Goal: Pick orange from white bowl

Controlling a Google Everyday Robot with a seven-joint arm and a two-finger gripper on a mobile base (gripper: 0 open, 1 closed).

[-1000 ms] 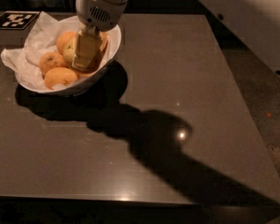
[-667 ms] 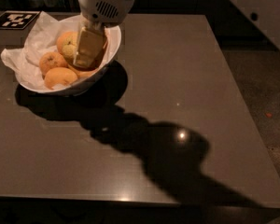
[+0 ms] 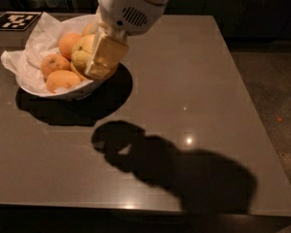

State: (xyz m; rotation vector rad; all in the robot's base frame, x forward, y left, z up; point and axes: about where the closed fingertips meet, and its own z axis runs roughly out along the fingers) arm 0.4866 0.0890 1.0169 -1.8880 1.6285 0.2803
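Note:
The white bowl (image 3: 70,92), lined with crumpled white paper, stands at the back left of the table. My gripper (image 3: 99,57) hangs from the white arm over the bowl's right rim. It is shut on the orange (image 3: 81,52), the pale yellow speckled fruit, held just above the bowl's right side. One cream finger (image 3: 107,56) covers the orange's right side. Three deeper-orange fruits (image 3: 55,64) lie in the bowl to the left, and another shows partly behind the arm.
The dark grey table (image 3: 194,91) stretches to the right and front, with the arm's shadow across its middle. A black-and-white marker tag (image 3: 15,20) lies at the back left corner. The floor (image 3: 271,91) drops off past the right edge.
The gripper has risen out of the bowl with the pale orange in it and shifted slightly right. The arm's shadow has moved towards the table's front.

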